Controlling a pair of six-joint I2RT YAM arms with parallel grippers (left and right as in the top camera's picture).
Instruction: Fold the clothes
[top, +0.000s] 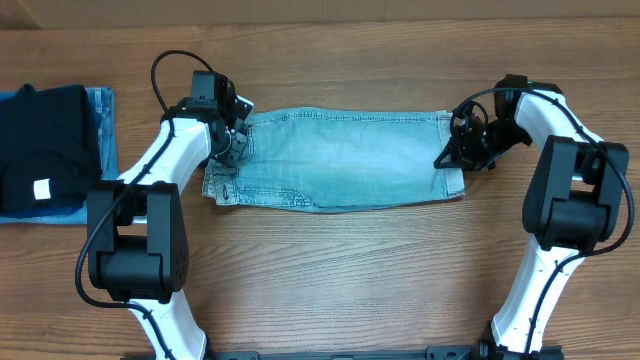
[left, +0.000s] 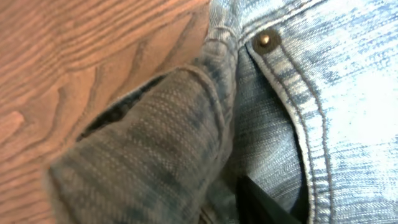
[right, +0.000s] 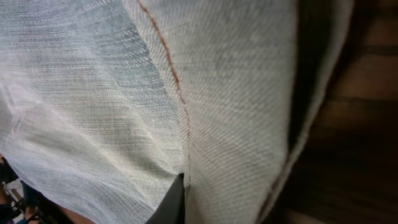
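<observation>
The light blue denim shorts (top: 340, 160) lie flat across the middle of the table as a long band. My left gripper (top: 235, 143) is at their left end, opening to let go of the denim. In the left wrist view the shorts (left: 311, 93) show a pocket seam with a rivet, and a fold of cloth drapes over the left gripper (left: 249, 208). My right gripper (top: 458, 150) is at the right end, shut on the cloth. In the right wrist view the shorts (right: 124, 93) fill the frame, pale inner side and an orange seam showing, over the right gripper's dark finger (right: 177, 205).
A folded black garment (top: 45, 140) with a small white tag lies at the far left, on top of a folded darker blue denim piece (top: 100, 105). The wooden table (top: 340, 270) stretches in front of the shorts.
</observation>
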